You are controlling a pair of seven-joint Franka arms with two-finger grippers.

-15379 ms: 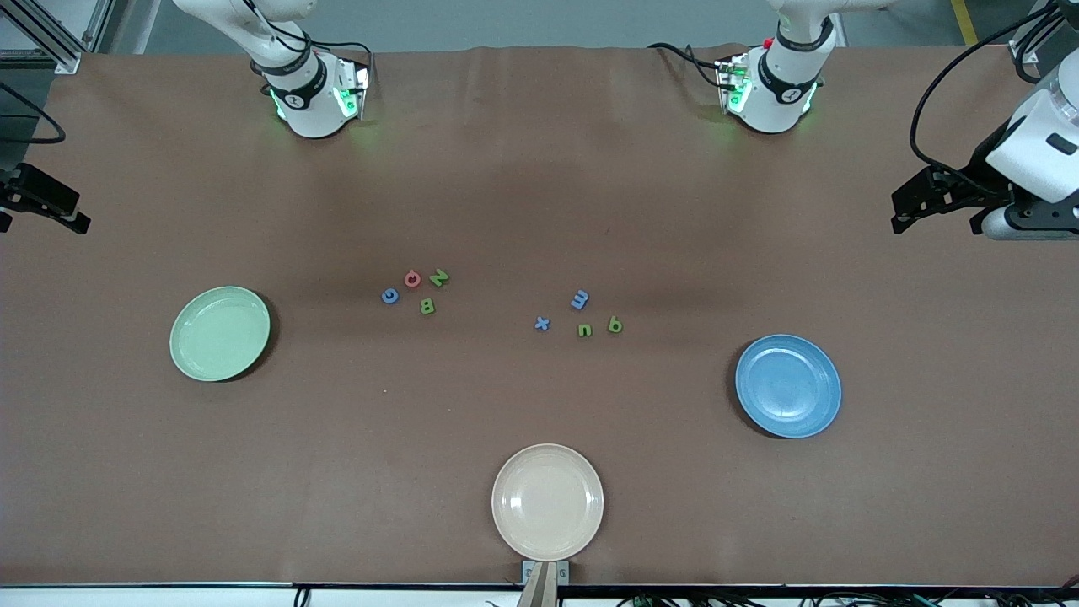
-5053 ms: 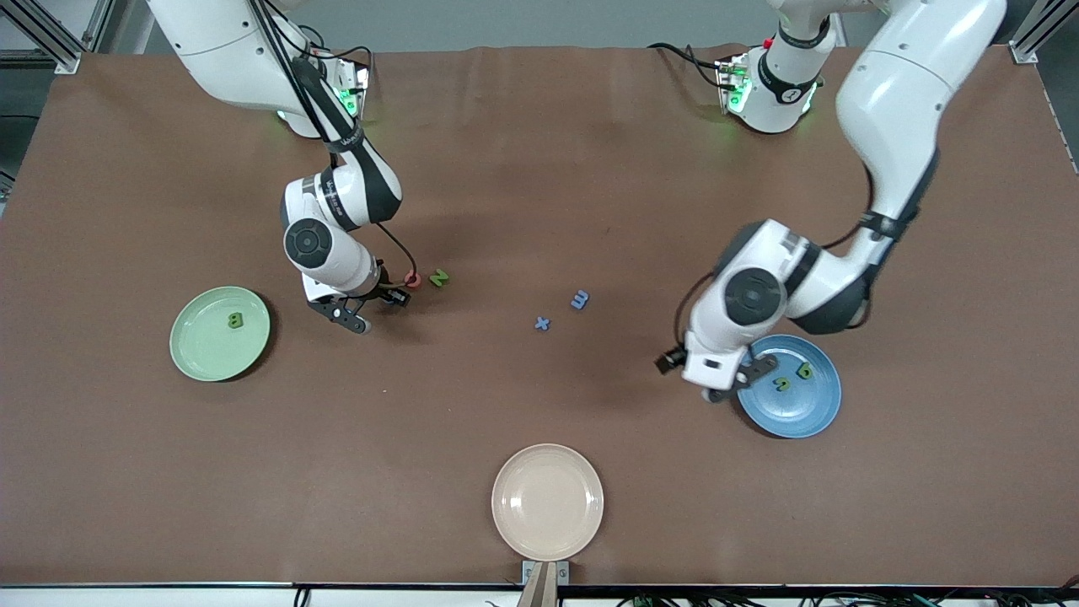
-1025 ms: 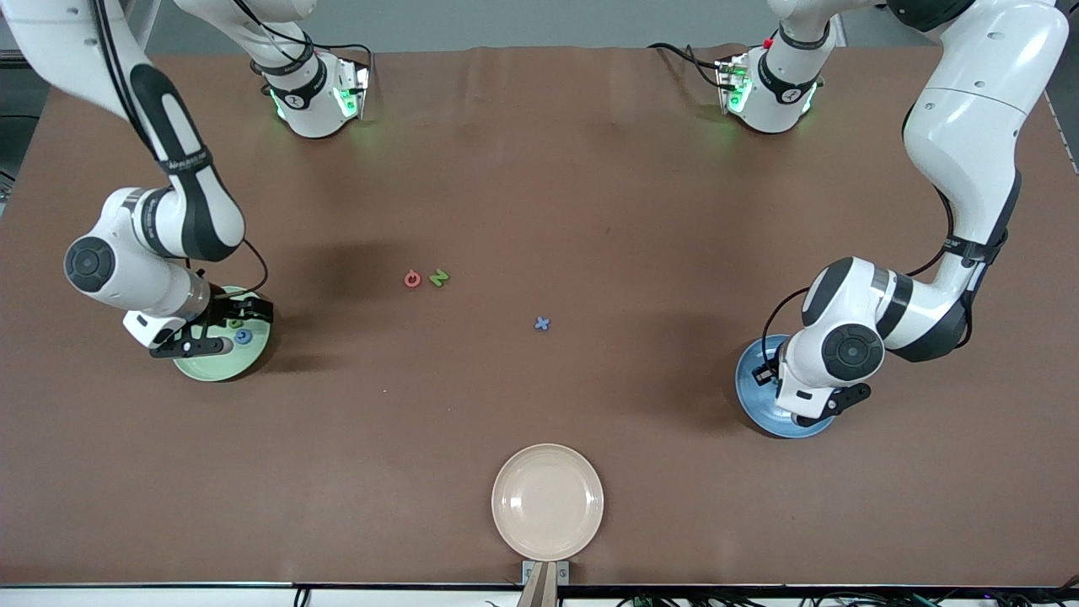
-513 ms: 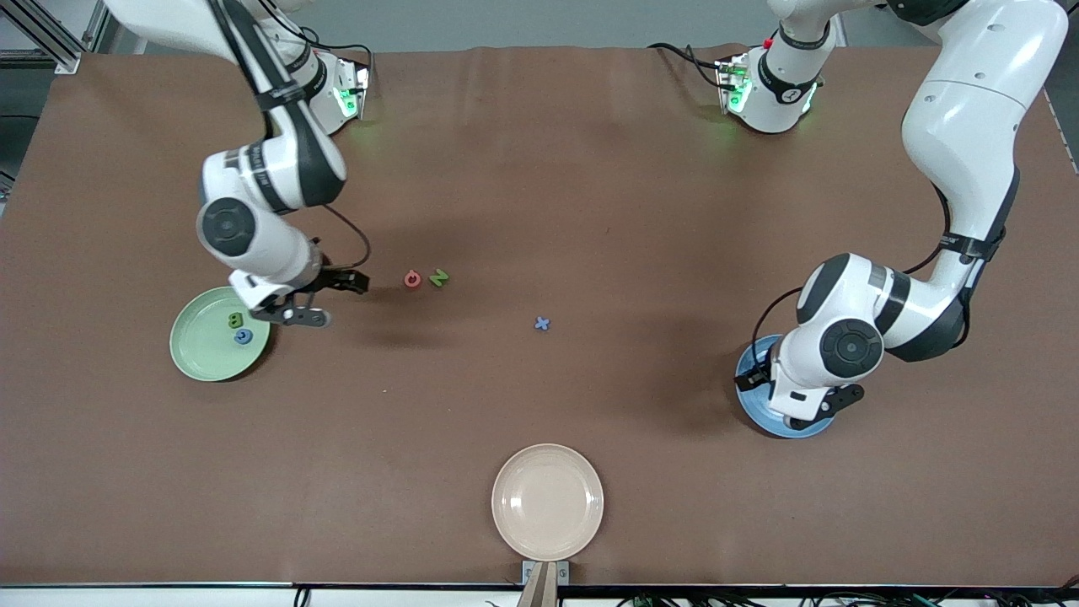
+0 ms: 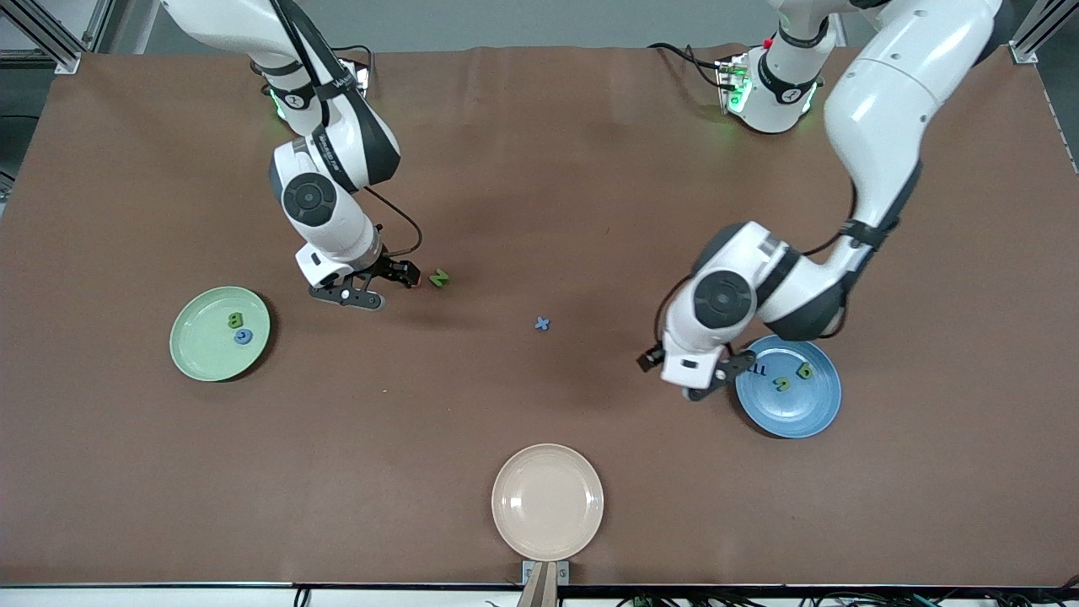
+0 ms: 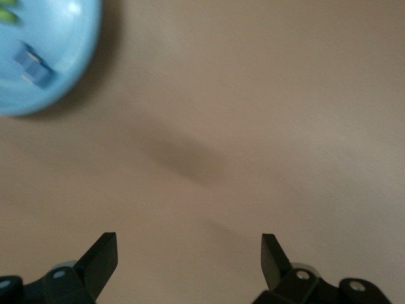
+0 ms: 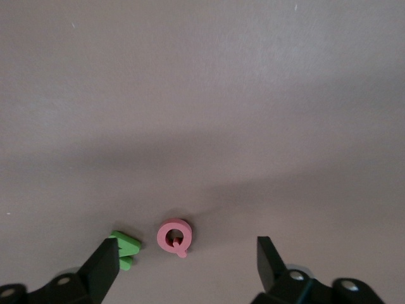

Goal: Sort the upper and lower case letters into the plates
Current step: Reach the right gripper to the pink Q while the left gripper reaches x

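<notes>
The pale green plate at the right arm's end holds a green B and a blue letter. The blue plate at the left arm's end holds a blue m and two green letters. My right gripper is open, low over a pink Q, which lies between its fingers with a green N beside it. My left gripper is open and empty over bare table beside the blue plate. A blue x lies mid-table.
A cream-beige plate with nothing on it sits near the table's front edge, nearer to the front camera than the blue x. The brown table mat covers the whole surface.
My right gripper has moved from the green plate's edge to over the pink Q. My left gripper has moved off the blue plate toward the table's middle, uncovering the letters in it.
</notes>
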